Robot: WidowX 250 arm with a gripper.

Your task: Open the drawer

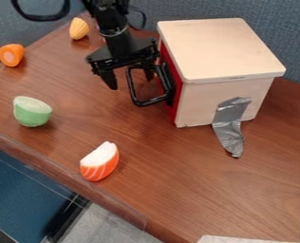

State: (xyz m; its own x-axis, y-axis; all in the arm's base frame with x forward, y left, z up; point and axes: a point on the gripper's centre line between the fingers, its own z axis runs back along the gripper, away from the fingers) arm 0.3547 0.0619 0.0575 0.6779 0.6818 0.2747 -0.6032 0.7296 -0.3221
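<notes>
In the camera view, we look down on a brown wooden bench (172, 175). At upper middle, the pincer (137, 83) hangs with its two fingers spread wide, at the black handle (154, 101) of the drawer. The drawer's red front (174, 110) lies against the left side of a pale box (222, 50), on which we see grey tape (229, 126). Four toy foods lie to the left: yellow (79, 29), orange (11, 55), green (32, 112), and orange-and-white (100, 162), nearest us.

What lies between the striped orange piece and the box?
Only bare wooden tabletop separates the striped orange piece from the box, as the camera view shows.
</notes>
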